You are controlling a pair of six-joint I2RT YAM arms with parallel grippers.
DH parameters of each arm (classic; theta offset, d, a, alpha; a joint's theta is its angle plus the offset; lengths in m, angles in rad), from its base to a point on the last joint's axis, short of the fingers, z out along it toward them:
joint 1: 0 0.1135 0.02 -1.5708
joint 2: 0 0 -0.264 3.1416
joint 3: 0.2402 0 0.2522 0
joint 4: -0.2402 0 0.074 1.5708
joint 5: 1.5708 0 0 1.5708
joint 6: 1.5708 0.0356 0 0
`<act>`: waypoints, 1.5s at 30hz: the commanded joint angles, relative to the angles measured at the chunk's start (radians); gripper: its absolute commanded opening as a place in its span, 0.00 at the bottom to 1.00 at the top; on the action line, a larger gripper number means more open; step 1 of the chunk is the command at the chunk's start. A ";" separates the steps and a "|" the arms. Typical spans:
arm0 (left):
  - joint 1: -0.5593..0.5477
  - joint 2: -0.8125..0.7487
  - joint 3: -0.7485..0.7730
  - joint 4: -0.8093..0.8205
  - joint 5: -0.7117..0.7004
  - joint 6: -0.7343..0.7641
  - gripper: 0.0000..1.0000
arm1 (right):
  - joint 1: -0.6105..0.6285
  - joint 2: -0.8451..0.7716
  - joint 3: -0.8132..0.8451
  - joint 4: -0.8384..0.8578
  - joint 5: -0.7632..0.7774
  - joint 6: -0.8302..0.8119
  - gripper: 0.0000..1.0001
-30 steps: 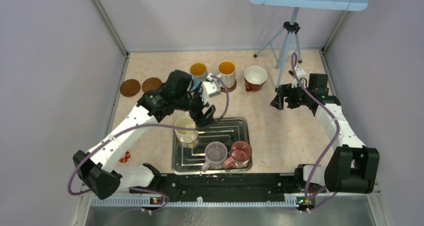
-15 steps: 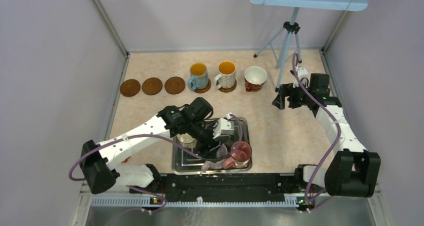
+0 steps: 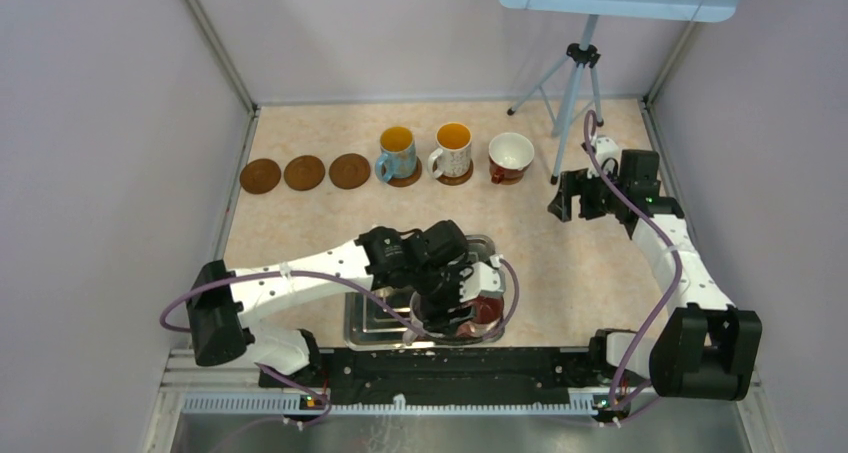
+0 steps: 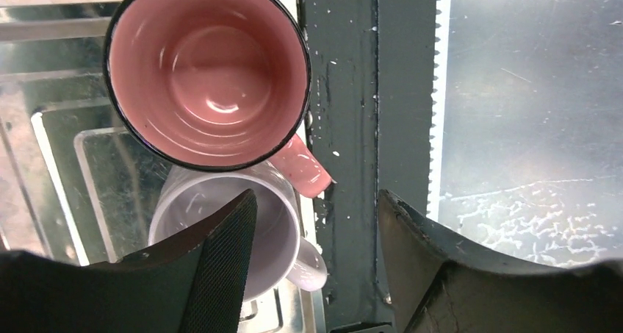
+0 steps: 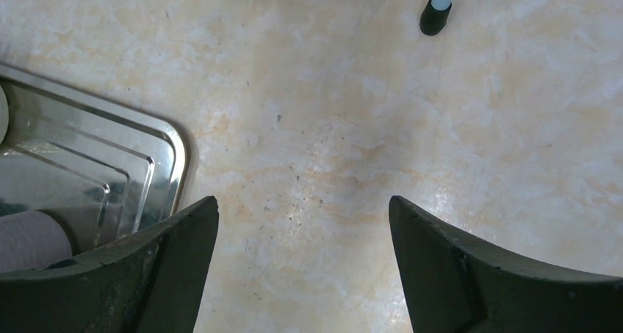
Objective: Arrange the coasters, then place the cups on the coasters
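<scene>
The left arm (image 3: pixel 290 283) reaches rightward from its base at the near left, with the forearm folded low across the near middle. Its wrist is bent so that the left claw (image 4: pixel 314 201) points down at a slant, its two dark fingers (image 4: pixel 220 259) standing well apart and clamped on nothing. The right arm (image 3: pixel 672 258) rises from its base at the near right and stretches away along the right side, wrist turned inward, with the right claw (image 5: pixel 303 201) spread wide, empty and facing down.

The tray (image 4: pixel 44 127) was polished, mirror-bright metal. On it, the pink mug (image 4: pixel 209 68) and lilac mug (image 4: pixel 275 223) looked like glossy glazed ceramic. Beside the tray, the tabletop (image 5: pixel 353 112) looked smooth, marbled beige.
</scene>
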 commanded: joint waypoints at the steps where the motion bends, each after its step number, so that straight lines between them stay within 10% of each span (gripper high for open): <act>1: -0.036 0.008 0.043 0.060 -0.080 -0.004 0.66 | -0.009 -0.027 -0.006 0.024 0.014 -0.015 0.84; 22: -0.066 0.121 0.029 0.073 -0.174 -0.080 0.62 | -0.009 -0.044 -0.022 0.029 0.026 -0.021 0.84; 45: 0.037 0.131 0.033 0.126 -0.389 -0.127 0.27 | -0.009 -0.041 -0.033 0.037 0.017 -0.020 0.84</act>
